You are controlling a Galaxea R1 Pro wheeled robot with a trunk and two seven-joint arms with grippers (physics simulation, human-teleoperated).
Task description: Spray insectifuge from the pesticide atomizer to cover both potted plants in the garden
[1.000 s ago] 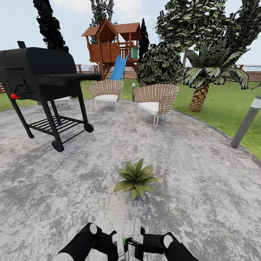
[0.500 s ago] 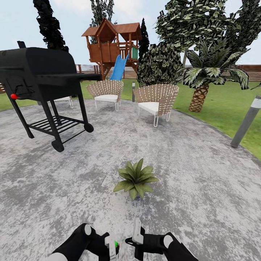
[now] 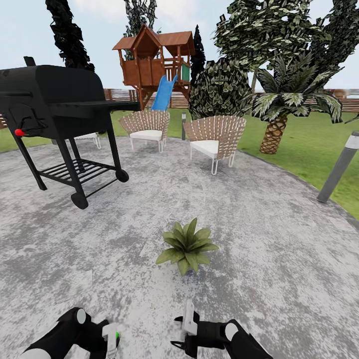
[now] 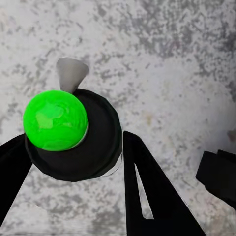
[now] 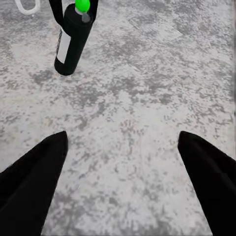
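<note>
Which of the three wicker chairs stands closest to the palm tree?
The right chair, the nearer one. It stands closer to the palm; the other chairs sit further left, beside the grill.

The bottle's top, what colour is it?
Bright green on the pesticide atomizer, clearest in the left wrist view.

glossy black arms (grey discs at the joints) ending in white-and-black jaws.

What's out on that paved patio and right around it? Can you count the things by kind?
Wicker chairs: 3
Black grill: 1
Potted plant: 1
Palm tree: 1
Wooden playhouse with slide: 1
Grey posts: 2
Pesticide atomizer: 1
Total: 10
</note>
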